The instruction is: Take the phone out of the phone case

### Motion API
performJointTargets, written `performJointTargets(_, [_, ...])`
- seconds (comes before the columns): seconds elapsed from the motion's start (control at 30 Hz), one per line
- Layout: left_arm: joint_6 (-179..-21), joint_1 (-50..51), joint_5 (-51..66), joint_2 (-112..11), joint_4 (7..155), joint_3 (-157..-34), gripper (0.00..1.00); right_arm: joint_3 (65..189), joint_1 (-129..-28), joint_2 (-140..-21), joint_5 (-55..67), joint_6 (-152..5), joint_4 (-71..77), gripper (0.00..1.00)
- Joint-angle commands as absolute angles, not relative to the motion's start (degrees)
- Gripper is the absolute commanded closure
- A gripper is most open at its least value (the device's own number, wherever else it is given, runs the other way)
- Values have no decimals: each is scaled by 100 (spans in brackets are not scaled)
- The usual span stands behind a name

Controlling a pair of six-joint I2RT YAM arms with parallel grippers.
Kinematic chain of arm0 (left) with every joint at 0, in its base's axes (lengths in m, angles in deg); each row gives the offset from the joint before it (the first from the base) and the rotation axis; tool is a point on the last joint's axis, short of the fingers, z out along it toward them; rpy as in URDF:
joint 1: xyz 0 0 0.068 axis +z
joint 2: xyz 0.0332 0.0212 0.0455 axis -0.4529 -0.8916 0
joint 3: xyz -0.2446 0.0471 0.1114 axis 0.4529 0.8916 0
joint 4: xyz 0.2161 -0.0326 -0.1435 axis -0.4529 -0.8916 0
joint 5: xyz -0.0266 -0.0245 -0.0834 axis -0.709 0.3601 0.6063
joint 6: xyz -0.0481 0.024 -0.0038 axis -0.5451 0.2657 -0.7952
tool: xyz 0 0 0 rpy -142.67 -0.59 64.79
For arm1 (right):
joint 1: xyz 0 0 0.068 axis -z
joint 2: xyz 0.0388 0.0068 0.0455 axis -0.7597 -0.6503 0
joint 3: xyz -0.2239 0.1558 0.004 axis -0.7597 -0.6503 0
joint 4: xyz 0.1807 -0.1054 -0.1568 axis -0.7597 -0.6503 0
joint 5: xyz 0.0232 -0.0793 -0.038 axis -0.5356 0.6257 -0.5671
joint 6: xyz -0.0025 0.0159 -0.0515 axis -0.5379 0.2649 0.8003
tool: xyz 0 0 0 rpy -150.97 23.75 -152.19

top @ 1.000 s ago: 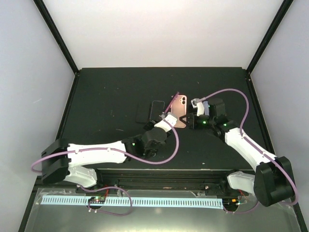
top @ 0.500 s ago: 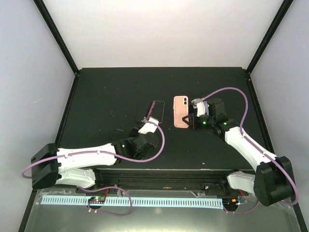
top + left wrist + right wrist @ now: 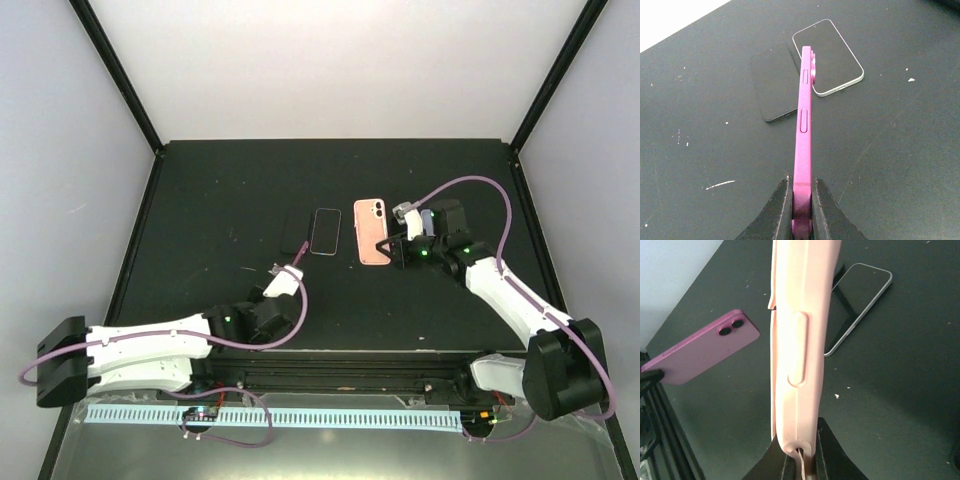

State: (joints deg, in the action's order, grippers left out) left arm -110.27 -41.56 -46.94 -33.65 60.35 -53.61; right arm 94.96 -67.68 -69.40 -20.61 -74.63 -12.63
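One phone (image 3: 803,135) in left pincer (image 3: 801,192), case (image 3: 800,340) in right pincer (image 3: 800,442)

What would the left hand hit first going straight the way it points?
Probably the phones lying ahead: the magenta phone in the left hand aims between the black phone and the silver-edged phone. Height unclear; it may pass above them.
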Motion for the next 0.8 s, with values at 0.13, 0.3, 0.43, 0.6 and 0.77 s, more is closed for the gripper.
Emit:
performJointTargets(0.13, [-10295, -3055, -4736, -2434, 7806, -4586, 98, 9788, -6733, -7081, -2697, -6889, -1435, 99])
performJointTargets(0.3, [-9447, -2069, -4713, -2981, 9373, -4449, 98, 9725, -6736, -6990, -2634, -6860, -1390, 99])
performJointTargets(0.43, [-8842, -1657, -4275, -3905, 9351, -5250, 98, 9739, -6729, -6986, -2647, -6836, -1434, 99])
performJointTargets(0.6, [-7873, -1419, -4455, -5593, 8253, -6598, 98, 9718, -6655, -6850, -2724, -6832, -1450, 99])
performJointTargets(0.77, [-7352, -1412, -4900, -6463, 7736, -7096, 98, 9696, -6605, -6789, -2764, -6869, -1419, 99])
